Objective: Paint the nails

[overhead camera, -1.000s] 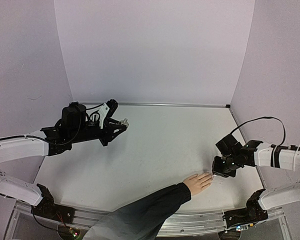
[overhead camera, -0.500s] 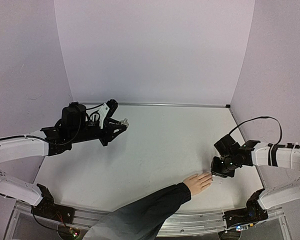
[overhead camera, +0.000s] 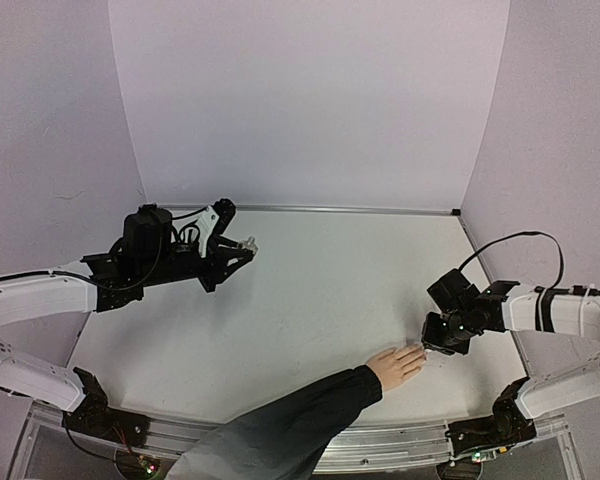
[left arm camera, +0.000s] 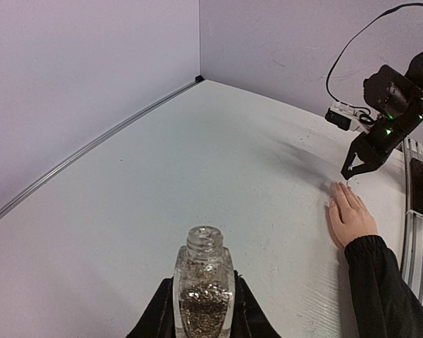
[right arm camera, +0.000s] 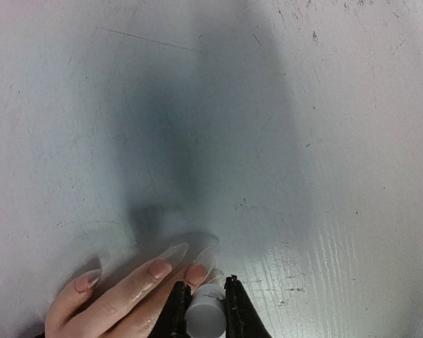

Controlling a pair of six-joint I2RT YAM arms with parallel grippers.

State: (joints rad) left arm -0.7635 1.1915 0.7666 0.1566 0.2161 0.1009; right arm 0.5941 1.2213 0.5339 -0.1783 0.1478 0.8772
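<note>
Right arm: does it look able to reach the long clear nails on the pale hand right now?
Probably yes. The right tool, shut on a small white cylindrical cap, sits right at the pale hand's long clear nails, with nothing between them.

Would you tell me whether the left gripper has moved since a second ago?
No. The left gripper, shut on the bottle, sits at the same spot below the back rail in the top view.
</note>
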